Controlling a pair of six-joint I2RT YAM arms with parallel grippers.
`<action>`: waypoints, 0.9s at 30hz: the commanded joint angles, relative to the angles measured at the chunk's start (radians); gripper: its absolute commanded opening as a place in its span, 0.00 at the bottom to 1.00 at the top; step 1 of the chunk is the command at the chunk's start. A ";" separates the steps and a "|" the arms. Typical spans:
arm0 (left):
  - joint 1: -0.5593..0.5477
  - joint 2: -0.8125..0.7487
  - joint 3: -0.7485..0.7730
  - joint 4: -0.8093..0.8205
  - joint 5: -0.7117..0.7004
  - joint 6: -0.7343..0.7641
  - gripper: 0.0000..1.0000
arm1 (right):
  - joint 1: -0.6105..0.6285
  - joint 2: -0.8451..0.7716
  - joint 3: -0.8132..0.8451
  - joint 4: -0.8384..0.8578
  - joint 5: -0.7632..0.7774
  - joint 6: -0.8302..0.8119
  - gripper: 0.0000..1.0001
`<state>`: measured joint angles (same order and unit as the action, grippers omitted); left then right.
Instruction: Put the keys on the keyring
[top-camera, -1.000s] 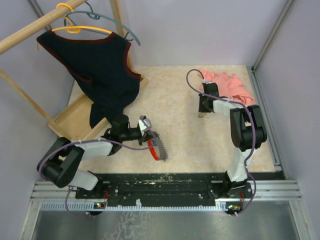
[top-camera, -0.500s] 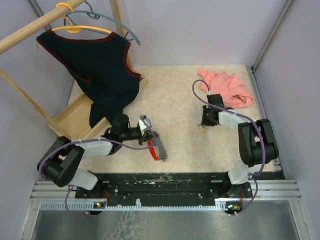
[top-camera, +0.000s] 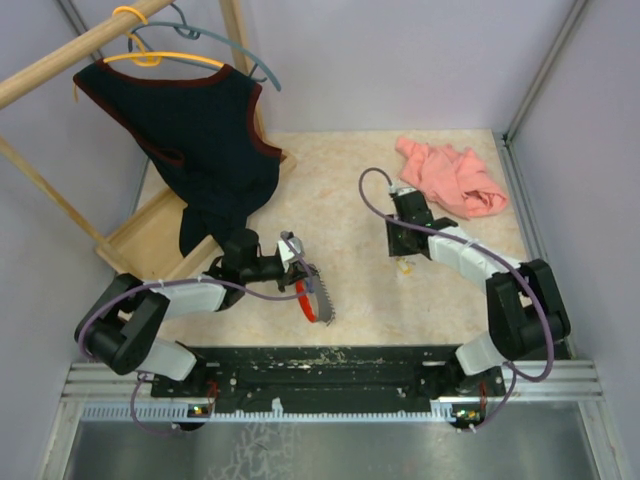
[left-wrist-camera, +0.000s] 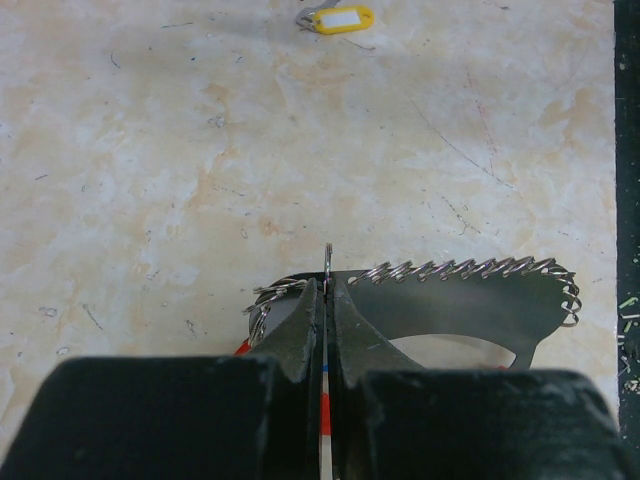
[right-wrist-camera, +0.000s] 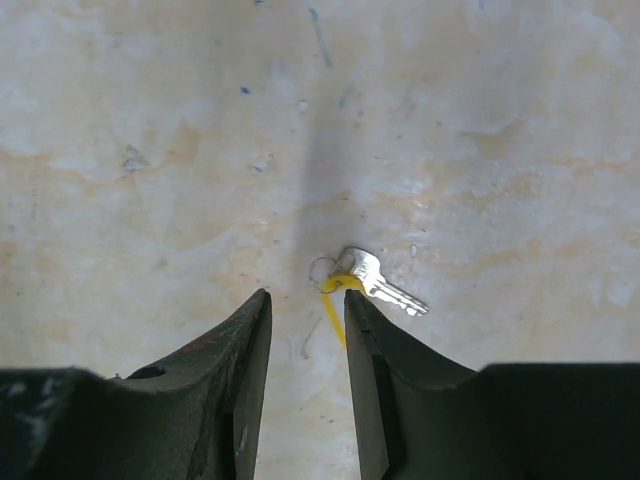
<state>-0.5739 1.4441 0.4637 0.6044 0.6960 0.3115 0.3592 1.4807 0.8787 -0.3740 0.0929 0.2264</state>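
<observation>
Left gripper (left-wrist-camera: 327, 290), clamped shut, pinches the keyring (left-wrist-camera: 470, 272) by its thin wire, the ridged strip resting on the table (top-camera: 340, 200) at its tips, while the right gripper (right-wrist-camera: 305, 300), jaws parted and empty, hovers over the key (right-wrist-camera: 375, 280) and yellow tag (right-wrist-camera: 335, 300), well apart from the keyring

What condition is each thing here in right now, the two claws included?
Left gripper: shut, pinching the keyring.
Keyring: held by its thin wire ring.
Key: lying loose on the table, not on the keyring.
Right gripper: open, holding nothing, tips right by the key.
Cloth: crumpled on the table.
Vest: hanging on a hanger.
</observation>
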 joint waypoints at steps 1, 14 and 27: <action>-0.004 -0.003 0.029 0.006 0.013 -0.003 0.00 | 0.056 -0.007 0.067 -0.053 0.073 -0.099 0.37; -0.006 -0.001 0.030 0.002 0.002 0.004 0.00 | 0.200 0.141 0.153 -0.144 0.298 -0.235 0.30; -0.006 0.001 0.030 0.002 0.004 0.005 0.00 | 0.224 0.224 0.148 -0.086 0.327 -0.276 0.22</action>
<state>-0.5762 1.4441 0.4637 0.5983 0.6952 0.3119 0.5694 1.6852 0.9901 -0.4900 0.3950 -0.0311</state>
